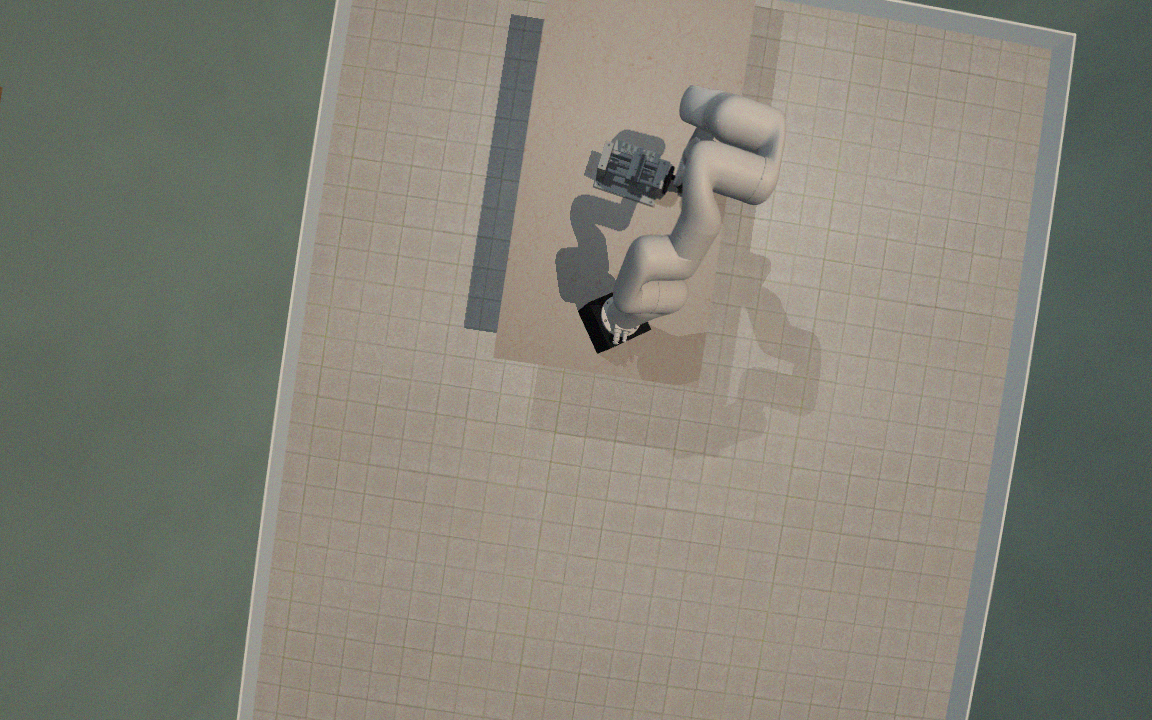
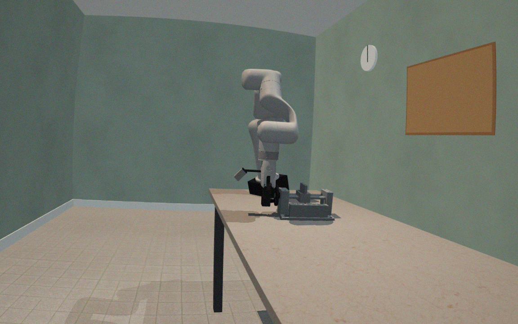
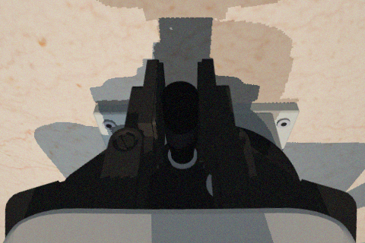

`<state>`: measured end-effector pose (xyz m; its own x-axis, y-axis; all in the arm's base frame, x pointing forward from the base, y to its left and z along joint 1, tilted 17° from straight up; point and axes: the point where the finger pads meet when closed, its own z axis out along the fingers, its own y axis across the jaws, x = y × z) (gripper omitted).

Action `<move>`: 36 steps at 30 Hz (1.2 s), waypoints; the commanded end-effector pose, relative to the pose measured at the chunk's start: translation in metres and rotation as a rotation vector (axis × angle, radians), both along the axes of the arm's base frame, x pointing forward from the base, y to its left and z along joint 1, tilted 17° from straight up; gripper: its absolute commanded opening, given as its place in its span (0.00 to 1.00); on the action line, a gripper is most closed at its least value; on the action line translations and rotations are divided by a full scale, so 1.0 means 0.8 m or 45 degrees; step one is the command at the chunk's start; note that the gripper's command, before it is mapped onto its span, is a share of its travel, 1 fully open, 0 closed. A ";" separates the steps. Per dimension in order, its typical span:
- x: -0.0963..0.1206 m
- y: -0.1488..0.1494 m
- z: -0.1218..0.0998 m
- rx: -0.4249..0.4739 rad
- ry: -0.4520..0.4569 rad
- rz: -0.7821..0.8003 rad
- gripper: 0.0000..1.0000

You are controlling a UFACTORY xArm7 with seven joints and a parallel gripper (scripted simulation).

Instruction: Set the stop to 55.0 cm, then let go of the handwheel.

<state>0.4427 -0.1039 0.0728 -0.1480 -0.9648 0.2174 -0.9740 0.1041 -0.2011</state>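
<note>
The handwheel (image 1: 669,179) (image 2: 277,197) (image 3: 277,163) is mounted at one end of the grey fixture (image 1: 625,174) (image 2: 310,211) (image 3: 290,111), which rests on the table (image 1: 643,53) (image 2: 373,249) (image 3: 57,64). The wheel disc stands upright; its face points toward the left table edge in the exterior view, corresponding to the right edge in the top view. Its axis is horizontal and in line with the long axis of the fixture rods (image 2: 315,196), which run across the table width. The dark handle (image 3: 180,102) projects outward from the wheel face. The gripper (image 2: 266,204) (image 3: 181,81) points downward, with its two fingers pinching the handle, one on each side. Spacing between the fingers is narrow. In the top view, the end effector is mostly covered by the white arm (image 1: 701,205) (image 2: 273,96). The stop (image 2: 303,195) is an upright block seated between the two end plates, apart from both; it cannot be picked out clearly in the top view. No scale value is legible, so its setting cannot be determined. The arm base (image 1: 591,331) (image 2: 255,187) is located near the table end.
</note>
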 end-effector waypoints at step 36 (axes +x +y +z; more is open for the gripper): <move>-0.036 0.017 0.050 0.001 0.001 0.000 0.06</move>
<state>0.4170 -0.0910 0.1128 -0.1478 -0.9649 0.2170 -0.9747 0.1049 -0.1973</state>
